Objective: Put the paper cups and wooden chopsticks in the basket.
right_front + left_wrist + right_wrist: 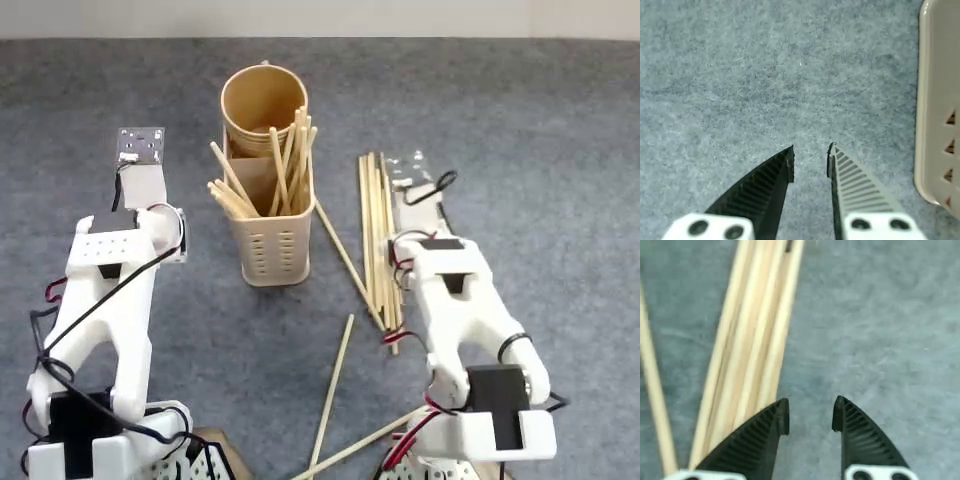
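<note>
A beige perforated basket (272,250) stands mid-table with stacked paper cups (262,100) and several wooden chopsticks (290,170) upright in it. A bundle of chopsticks (377,235) lies flat on the grey mat to the basket's right. My right gripper (405,168) hovers open just beside that bundle's far end; in the right wrist view the bundle (757,345) runs along one side of the open gripper (810,412). My left gripper (140,148) sits left of the basket, open over bare mat (811,159), with the basket wall (940,100) at the side.
One chopstick (340,250) slants on the mat between the basket and the bundle, seen too in the right wrist view (652,385). Two more loose chopsticks (332,395) (362,443) lie near the front between the arm bases. Grey mat (540,130) covers the table.
</note>
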`<state>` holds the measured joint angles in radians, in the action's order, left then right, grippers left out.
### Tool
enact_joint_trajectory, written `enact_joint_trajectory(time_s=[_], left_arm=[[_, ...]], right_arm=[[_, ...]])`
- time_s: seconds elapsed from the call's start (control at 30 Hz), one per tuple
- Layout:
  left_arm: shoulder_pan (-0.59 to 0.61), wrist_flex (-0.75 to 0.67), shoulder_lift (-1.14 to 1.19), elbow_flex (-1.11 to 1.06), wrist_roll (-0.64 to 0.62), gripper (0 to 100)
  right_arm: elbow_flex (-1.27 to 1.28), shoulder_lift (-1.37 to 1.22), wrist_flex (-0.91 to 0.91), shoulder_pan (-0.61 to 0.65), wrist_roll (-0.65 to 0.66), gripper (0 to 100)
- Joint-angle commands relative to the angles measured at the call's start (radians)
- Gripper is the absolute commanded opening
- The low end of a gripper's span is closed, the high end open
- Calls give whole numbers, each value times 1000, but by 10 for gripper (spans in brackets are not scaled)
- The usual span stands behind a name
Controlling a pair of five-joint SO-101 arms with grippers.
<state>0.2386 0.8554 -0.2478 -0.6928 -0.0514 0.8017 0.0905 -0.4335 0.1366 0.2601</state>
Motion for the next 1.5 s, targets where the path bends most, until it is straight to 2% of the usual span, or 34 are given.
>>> enact_joint_trajectory(time_s=[0.0, 0.17, 0.3, 0.43, 0.67, 0.93, 1.23, 1.47], left_arm=[[-16, -15, -4, 8, -12, 127], [-16, -41, -4, 4, -12, 127], [-16, -44, -4, 4, -12, 127], [-16, -48, -4, 4, -12, 127], [-16, -48, -4, 2, -12, 127], [-30, -48, -4, 2, -12, 127], [-42, -49, -4, -10, -12, 127], [-44, -51, -4, -10, -12, 127]], right_arm=[[-36, -4, 90, -25, -11, 156], [13, 7, 96, 31, -11, 156], [16, 7, 96, 31, -14, 156], [8, 8, 96, 38, -64, 156], [18, -1, 97, 90, -43, 156], [42, 47, 99, 82, -75, 156], [90, 54, 99, 122, -43, 156], [130, 282, 101, 62, -176, 156]])
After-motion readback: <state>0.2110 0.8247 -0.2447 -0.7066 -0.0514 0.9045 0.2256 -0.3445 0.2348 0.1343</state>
